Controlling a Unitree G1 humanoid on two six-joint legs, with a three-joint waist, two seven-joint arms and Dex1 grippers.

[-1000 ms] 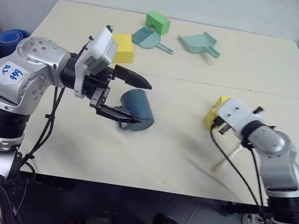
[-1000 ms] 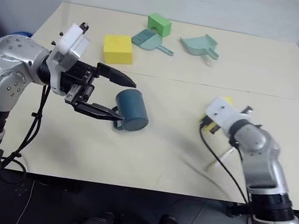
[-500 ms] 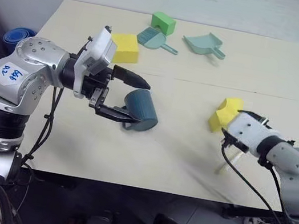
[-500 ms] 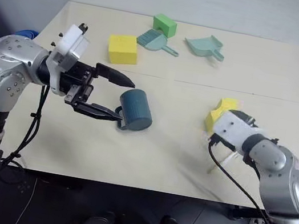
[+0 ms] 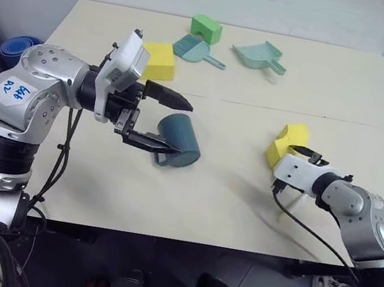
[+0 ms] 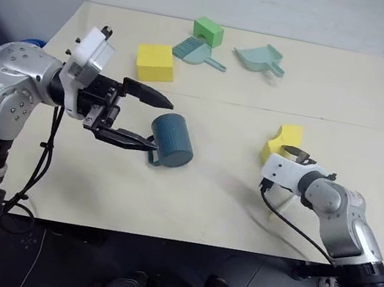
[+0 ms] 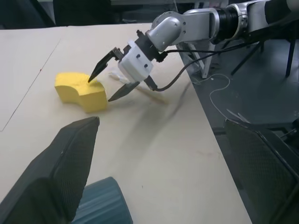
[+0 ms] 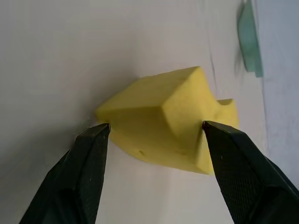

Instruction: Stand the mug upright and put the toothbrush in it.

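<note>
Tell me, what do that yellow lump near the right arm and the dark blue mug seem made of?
The yellow lump looks like matte foam or sponge: dull surface, tiny pits. The mug, lying on its side, looks like matte plastic or glazed ceramic; faint ribbing, no clear shine.

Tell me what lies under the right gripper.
Beneath the right gripper, whose fingers stand open, lies the toothbrush, its pale handle poking out on the table. Its head is mostly covered by the gripper. A yellow sponge block sits just beside it.
</note>
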